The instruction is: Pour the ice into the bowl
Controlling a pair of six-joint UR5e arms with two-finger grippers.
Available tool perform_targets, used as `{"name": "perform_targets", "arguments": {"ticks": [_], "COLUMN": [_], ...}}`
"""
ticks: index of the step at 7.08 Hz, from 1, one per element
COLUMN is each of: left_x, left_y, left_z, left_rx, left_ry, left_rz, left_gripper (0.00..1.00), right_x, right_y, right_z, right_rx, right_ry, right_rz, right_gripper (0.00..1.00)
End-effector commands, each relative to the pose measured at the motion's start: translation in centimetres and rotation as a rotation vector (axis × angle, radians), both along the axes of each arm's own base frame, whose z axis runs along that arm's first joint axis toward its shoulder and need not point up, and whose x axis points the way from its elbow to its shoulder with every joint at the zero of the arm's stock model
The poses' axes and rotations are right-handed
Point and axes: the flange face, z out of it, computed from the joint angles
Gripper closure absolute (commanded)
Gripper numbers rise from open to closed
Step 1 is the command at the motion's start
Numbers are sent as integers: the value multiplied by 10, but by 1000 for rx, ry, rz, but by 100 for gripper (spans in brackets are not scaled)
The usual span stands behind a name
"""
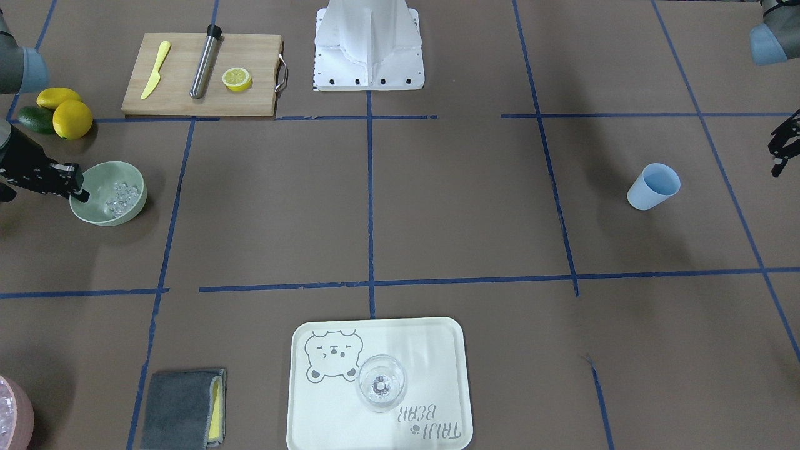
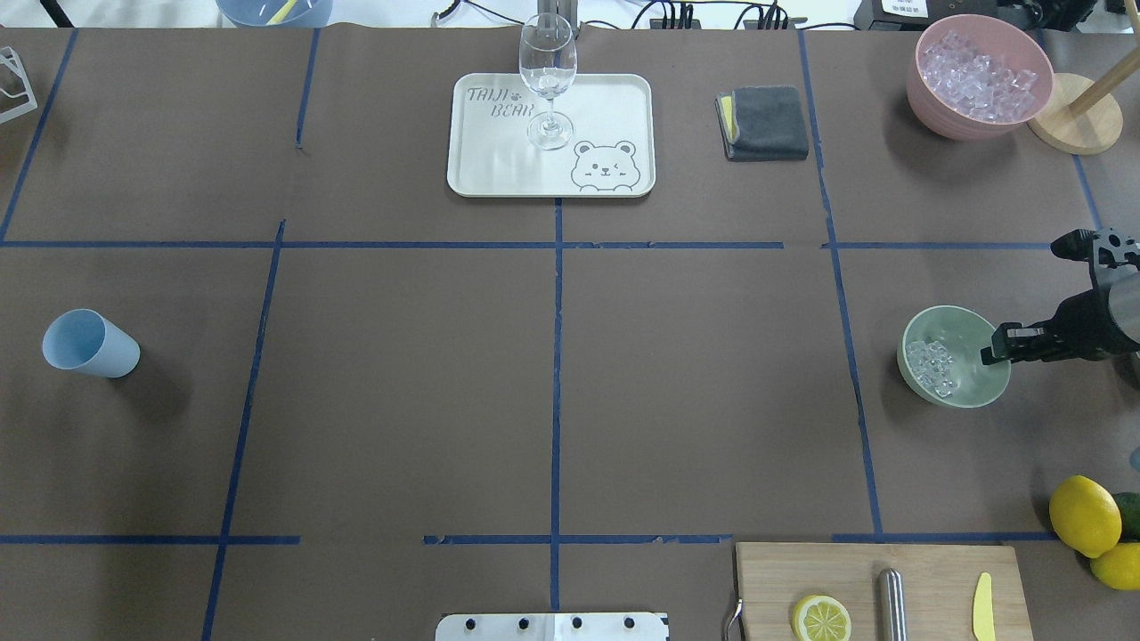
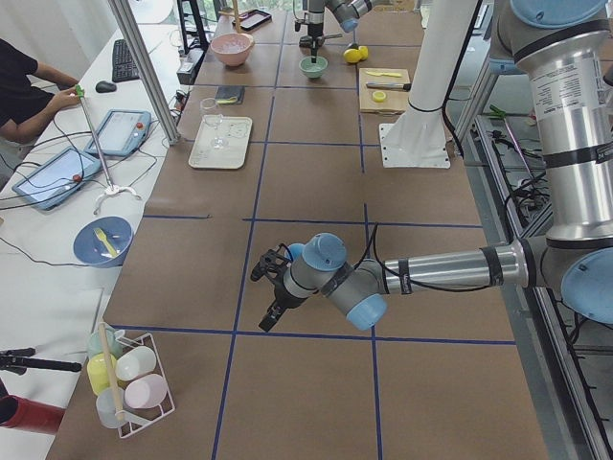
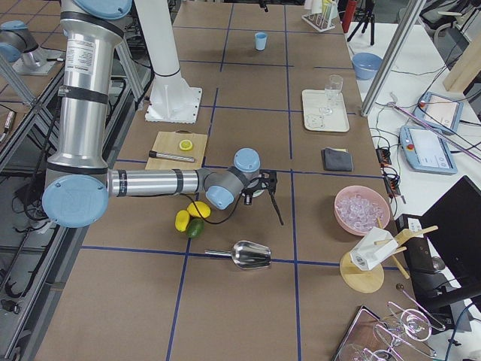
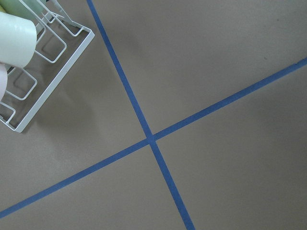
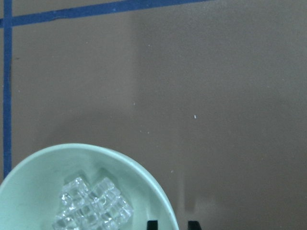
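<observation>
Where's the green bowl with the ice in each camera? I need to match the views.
Front-facing: bowl at left edge, mid-height.
Overhead: bowl at right, mid-height.
Exterior left: bowl tiny, top centre.
Exterior right: bowl at centre, mostly hidden by the near arm.
Left wrist: not in it.
Right wrist: bowl at bottom left.
Landmark: the cutting board, near the bowl in all four exterior views.

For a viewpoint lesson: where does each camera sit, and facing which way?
Front-facing: opposite the robot, looking down; right gripper at bowl.
Overhead: behind the robot, facing forward; shares gripper and bowl.
Left: table end; left arm nearest.
Right: other end; right arm nearest.
Left wrist: down on tape; robot unseen.
Right wrist: into bowl; fingertips.
</observation>
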Motion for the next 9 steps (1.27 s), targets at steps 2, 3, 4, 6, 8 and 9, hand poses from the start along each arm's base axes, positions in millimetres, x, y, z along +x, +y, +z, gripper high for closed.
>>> {"name": "perform_targets", "arguments": {"ticks": [2, 3, 4, 6, 8, 9], "left_x": [1, 3, 10, -4, -39, -66], "left_y": [-1, -2, -6, -36, -74, -98], "left_z": [-4, -8, -10, -43, -69, -83], "left_rx": [4, -7, -83, -215, -286, -316], "left_ry": [2, 13, 56, 125, 93, 63], "left_rz": [2, 14, 62, 58, 47, 59], "left_gripper": [0, 0, 0, 0, 0, 0], "right_x": [23, 47, 71, 124, 185, 218], "right_y": [12, 6, 2, -10, -19, -21], "right_z": [-12, -16, -13, 2, 17, 28], "right_rx": [19, 19, 38, 91, 142, 153], "right_ry": [-19, -31, -54, 4, 97, 136], "right_rz": [18, 56, 36, 25, -42, -107], "right_gripper": [0, 0, 0, 0, 0, 0]}}
